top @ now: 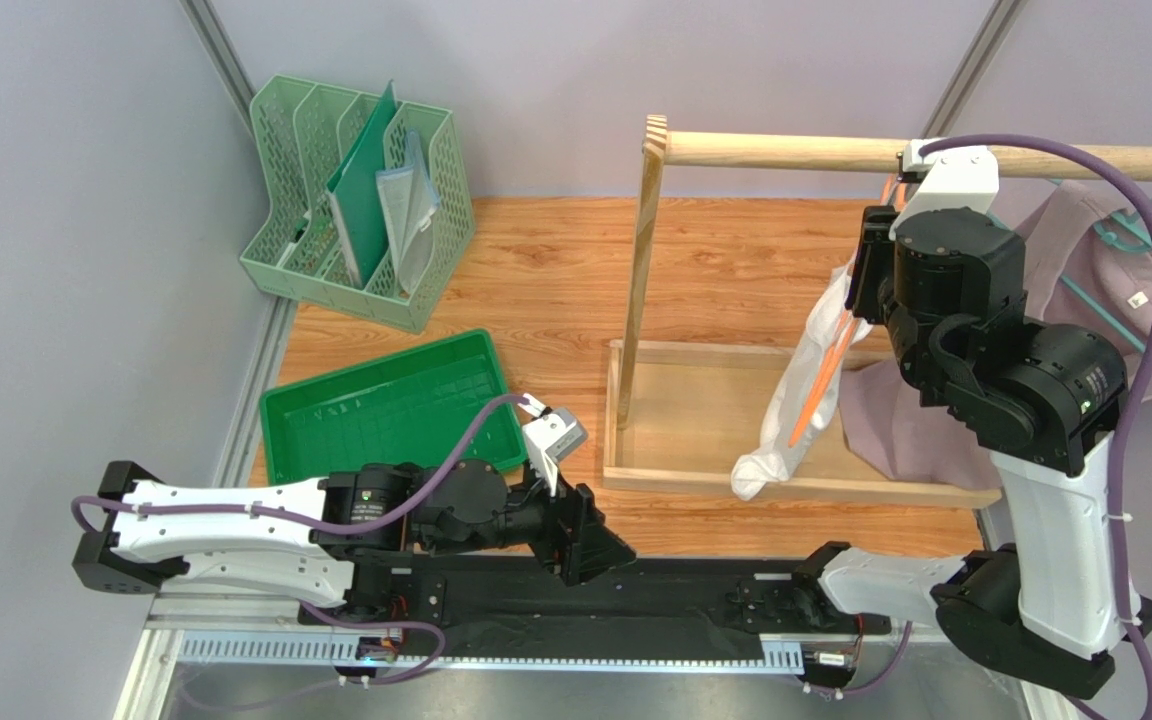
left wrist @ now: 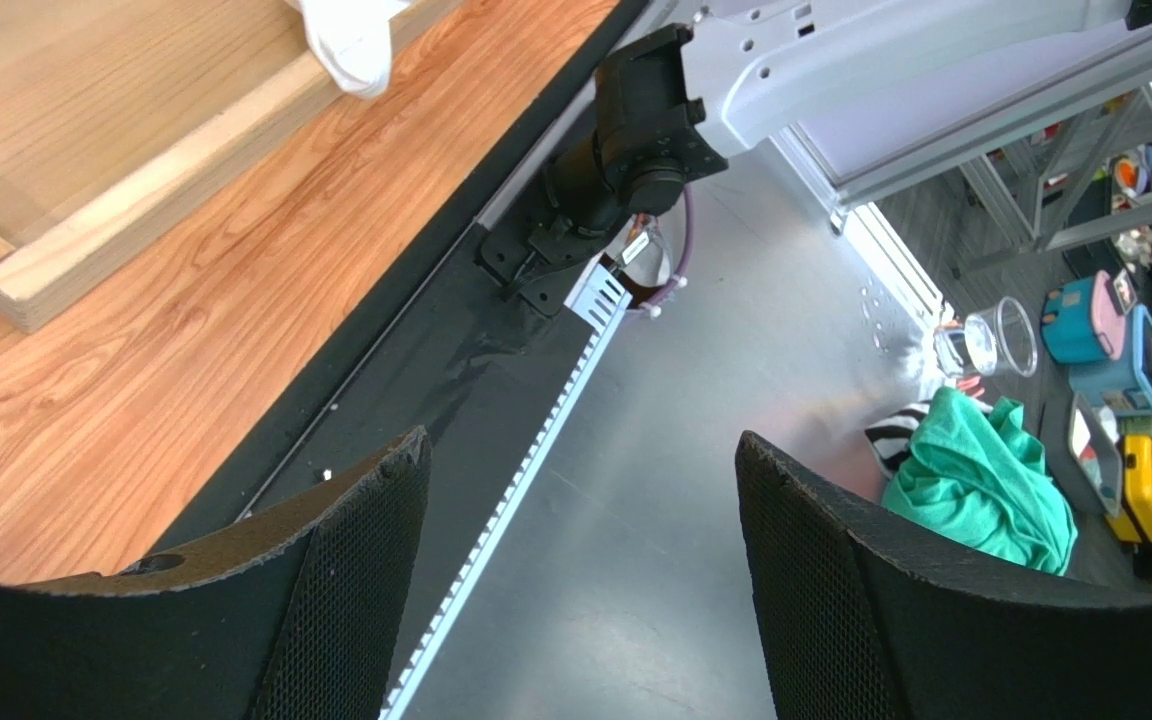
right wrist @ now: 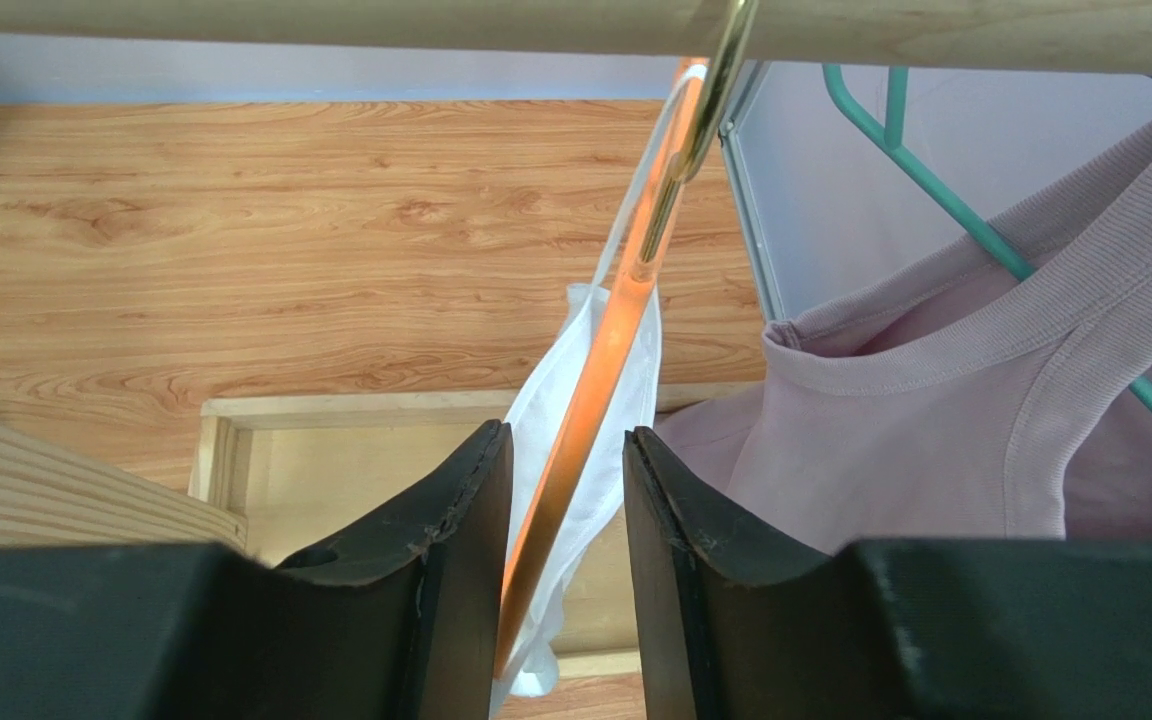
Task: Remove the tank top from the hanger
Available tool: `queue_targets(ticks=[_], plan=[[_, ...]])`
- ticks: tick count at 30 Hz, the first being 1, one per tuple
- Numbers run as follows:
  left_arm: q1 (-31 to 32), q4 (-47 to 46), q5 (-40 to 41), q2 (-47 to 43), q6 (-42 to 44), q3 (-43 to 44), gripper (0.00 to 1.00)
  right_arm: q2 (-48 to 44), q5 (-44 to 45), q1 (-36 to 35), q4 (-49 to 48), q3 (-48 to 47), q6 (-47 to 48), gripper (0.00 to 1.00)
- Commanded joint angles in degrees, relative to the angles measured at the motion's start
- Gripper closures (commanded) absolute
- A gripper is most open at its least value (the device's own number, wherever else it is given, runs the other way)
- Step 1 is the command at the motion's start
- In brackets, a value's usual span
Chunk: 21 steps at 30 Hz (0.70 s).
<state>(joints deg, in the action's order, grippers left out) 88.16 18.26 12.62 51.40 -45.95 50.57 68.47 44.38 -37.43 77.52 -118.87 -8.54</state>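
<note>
A white tank top [top: 796, 393] hangs on an orange hanger [top: 820, 375] from the wooden rail [top: 793, 149] of a rack. My right gripper [top: 857, 285] is raised at the rail, next to the top's upper part. In the right wrist view the jaws [right wrist: 567, 435] stand narrowly apart, with the orange hanger [right wrist: 612, 338] and white cloth [right wrist: 645, 360] showing in the gap; I see no firm grip. The hanger's gold hook [right wrist: 710, 75] is over the rail [right wrist: 312, 18]. My left gripper [top: 597, 540] hovers well above the near edge, open and empty [left wrist: 582, 450].
A pink top [top: 1078, 255] on a teal hanger [right wrist: 913, 173] hangs right of the white one. The rack's wooden base tray [top: 687, 405] lies under them. A green tray [top: 387, 405] and a green file rack [top: 364, 195] stand at the left.
</note>
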Motion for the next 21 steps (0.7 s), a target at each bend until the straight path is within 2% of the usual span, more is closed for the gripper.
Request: queue_targets(ticks=[1, 3, 6, 9, 13, 16, 21], plan=[[0.5, 0.6, 1.3, -0.2, 1.1, 1.6, 0.21, 0.4, -2.1, 2.4, -1.4, 0.4, -0.5, 0.64], [0.5, 1.9, 1.4, 0.4, 1.7, 2.8, 0.21, 0.6, -2.3, 2.7, -1.4, 0.5, -1.2, 0.66], [0.4, 2.7, 1.2, 0.6, 2.3, 3.7, 0.21, 0.3, -3.2, 3.2, -1.0, 0.7, -3.2, 0.75], [0.4, 1.5, 0.0, -0.2, 1.8, 3.5, 0.21, -0.3, -4.5, 3.8, -1.4, 2.0, -4.8, 0.8], [0.4, -5.2, -5.1, -2.8, 1.2, 2.3, 0.21, -1.4, -4.7, 4.0, -4.0, 5.7, -5.4, 0.79], [0.5, -4.2, -5.9, -3.8, 0.9, 3.0, 0.2, -2.5, -4.6, 4.1, -5.5, 6.8, -5.9, 0.8], [0.5, -2.4, -3.8, -5.4, 0.7, 2.7, 0.21, -3.4, -5.2, 4.1, -7.5, 6.3, -4.8, 0.97]])
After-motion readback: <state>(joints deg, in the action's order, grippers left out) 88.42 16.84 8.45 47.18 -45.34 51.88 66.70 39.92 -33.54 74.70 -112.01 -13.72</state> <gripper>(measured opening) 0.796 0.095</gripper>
